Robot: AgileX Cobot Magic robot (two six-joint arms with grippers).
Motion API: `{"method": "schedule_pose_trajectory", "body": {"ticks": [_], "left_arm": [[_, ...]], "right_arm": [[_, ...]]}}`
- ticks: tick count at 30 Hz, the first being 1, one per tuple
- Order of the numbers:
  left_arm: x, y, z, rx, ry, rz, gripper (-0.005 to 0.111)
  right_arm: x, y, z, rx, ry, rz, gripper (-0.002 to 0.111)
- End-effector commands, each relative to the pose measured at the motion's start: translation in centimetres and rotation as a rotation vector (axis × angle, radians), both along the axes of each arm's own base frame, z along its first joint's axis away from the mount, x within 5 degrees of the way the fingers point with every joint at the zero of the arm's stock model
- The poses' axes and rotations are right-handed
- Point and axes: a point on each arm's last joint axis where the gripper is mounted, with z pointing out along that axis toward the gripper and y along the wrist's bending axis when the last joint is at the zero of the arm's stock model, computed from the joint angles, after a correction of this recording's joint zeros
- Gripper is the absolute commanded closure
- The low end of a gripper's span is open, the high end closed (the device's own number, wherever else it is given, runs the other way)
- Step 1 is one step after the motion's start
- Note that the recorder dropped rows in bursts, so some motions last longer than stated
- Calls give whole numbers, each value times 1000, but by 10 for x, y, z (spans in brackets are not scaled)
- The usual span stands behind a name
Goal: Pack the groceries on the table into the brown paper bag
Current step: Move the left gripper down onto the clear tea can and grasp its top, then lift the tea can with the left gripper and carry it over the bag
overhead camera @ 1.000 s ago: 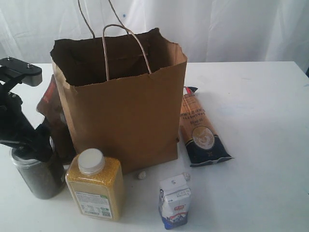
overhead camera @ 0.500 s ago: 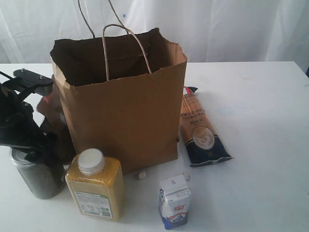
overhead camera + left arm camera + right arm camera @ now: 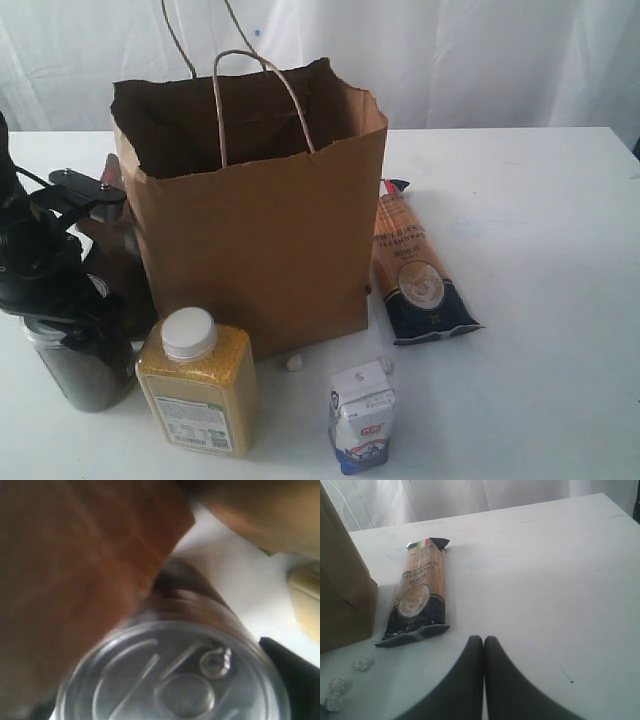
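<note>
1. Left end effector (image 3: pixel 66 318), black. Its jaws are spread wide and lowered over the top of item 2. One dark finger (image 3: pixel 295 672) shows just beside the lid's rim; whether it touches the can cannot be told.
2. Silver-lidded clear can (image 3: pixel 78 368), cylindrical, with dark contents and a pull-ring lid. It stands upright on the tabletop directly beneath the left end effector, its top between the spread jaws.
3. Dark-brown pouch (image 3: pixel 112 262), soft-sided. It stands just beyond the left end effector, close to the can and against the side of item 5.
4. White-capped yellow grain bottle (image 3: pixel 195 385), squat clear plastic. It stands upright just beside the left end effector, on the side toward the right end effector, and close to the can.
5. Brown paper bag (image 3: pixel 255 230), tall tan kraft with two thin twisted loop handles. It stands upright with its mouth open, between the two end effectors and nearer the left one.
6. Right end effector (image 3: pixel 483 641), dark. Its fingers are pressed together with nothing between them, low over bare tabletop.
7. Long orange-navy packet (image 3: pixel 417 600). It lies flat on the tabletop ahead of the right end effector and apart from it, alongside the bag.
8. Small white-blue carton (image 3: pixel 362 415). It stands upright on the near side of the bag, well apart from the left end effector.
9. Pale crumpled bits (image 3: pixel 362 663), small. They lie on the tabletop at the bag's foot, off to the left side of the right end effector.
10. Tabletop (image 3: pixel 540 230), wide, plain white. It carries every item above.
11. White curtain (image 3: pixel 480 50), hanging beyond the tabletop's far edge.
</note>
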Motion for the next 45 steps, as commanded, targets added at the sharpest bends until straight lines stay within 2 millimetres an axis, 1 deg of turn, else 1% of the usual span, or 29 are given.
{"method": "schedule_pose_trajectory", "body": {"ticks": [1, 4, 5, 7, 8, 10, 12, 14, 17, 20, 26, 28, 31, 34, 37, 39, 45], "left_arm": [[3, -3, -2, -5, -9, -5, 24], [2, -2, -3, -1, 9, 11, 56], [1, -1, -3, 1, 21, 26, 74], [-1, 0, -4, 9, 45, 29, 100], [-2, 1, -4, 23, 54, 8, 106], [-4, 3, -1, 48, 61, 4, 106], [-9, 6, 5, 59, 58, 5, 106], [-14, 9, 16, 56, 42, 4, 106], [-26, 13, 39, 29, -22, 20, 106], [-38, 18, 69, 10, -64, 36, 107], [-57, 24, 146, -37, -169, 30, 107], [-61, 24, 174, -76, -223, 30, 107], [-66, 25, 210, -119, -316, 18, 107], [-68, 23, 242, -182, -416, 0, 107], [-65, 17, 261, -248, -459, -17, 107], [-61, 13, 269, -285, -471, -35, 107], [-44, -4, 279, -375, -464, -105, 107]], "right_arm": [[0, -1, 1, -13, -23, -6, 108], [0, -1, 1, -13, -23, -6, 108], [0, -1, 1, -13, -23, -6, 108], [0, -1, 1, -13, -23, -6, 108], [0, -1, 1, -13, -23, -6, 108], [0, -1, 1, -13, -23, -6, 108], [0, -1, 1, -13, -23, -6, 108], [0, -1, 1, -13, -23, -6, 108], [0, -1, 1, -13, -23, -6, 108], [0, -1, 1, -13, -23, -6, 108], [0, -1, 1, -13, -23, -6, 108], [0, -1, 1, -13, -23, -6, 108], [0, -1, 1, -13, -23, -6, 108], [0, -1, 1, -13, -23, -6, 108], [0, -1, 1, -13, -23, -6, 108], [0, -1, 1, -13, -23, -6, 108], [0, -1, 1, -13, -23, -6, 108]]}}
